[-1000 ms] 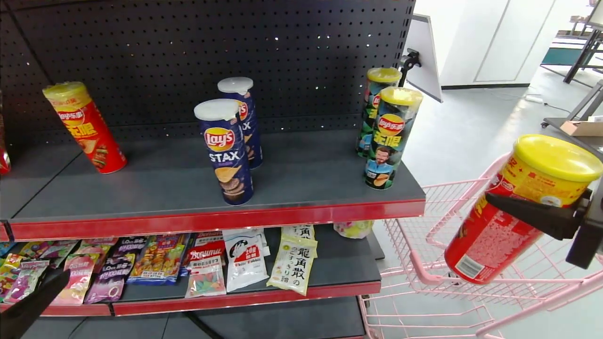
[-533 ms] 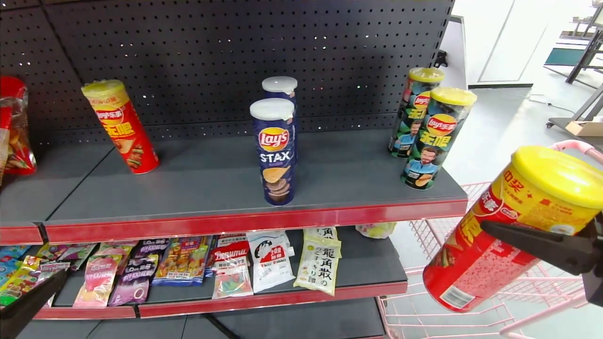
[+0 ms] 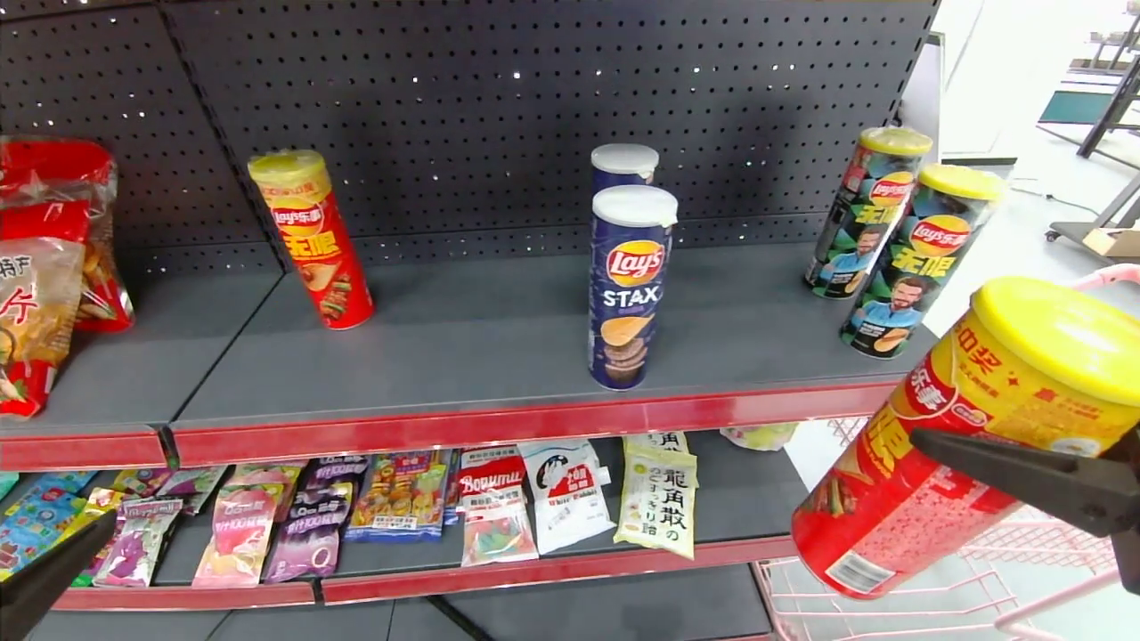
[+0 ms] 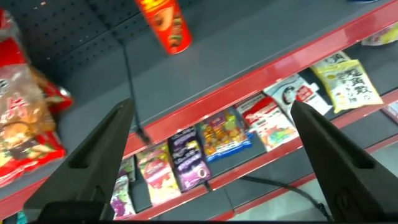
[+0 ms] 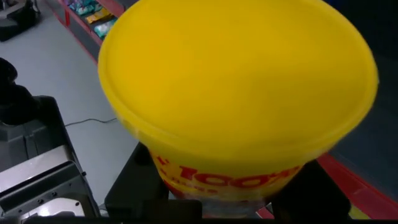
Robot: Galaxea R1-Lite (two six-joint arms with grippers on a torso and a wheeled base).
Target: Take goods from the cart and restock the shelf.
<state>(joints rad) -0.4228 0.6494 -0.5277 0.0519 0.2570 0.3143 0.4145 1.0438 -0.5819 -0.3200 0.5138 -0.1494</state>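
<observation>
Beside the shelf [image 3: 499, 334], right hand [image 3: 957, 418] grips red-labelled can [image 3: 891, 512].

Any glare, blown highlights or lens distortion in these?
Head view: background room blown out, light specks through the pegboard, side cans like the red can lean outward, wide-angle. Right wrist view: yellow lid of the held can evenly lit, no hotspot.

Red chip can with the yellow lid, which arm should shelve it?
Right. The right end effector holds the can, tilted, near the right end of the shelf; the left end effector is open, empty, lower down.
</observation>
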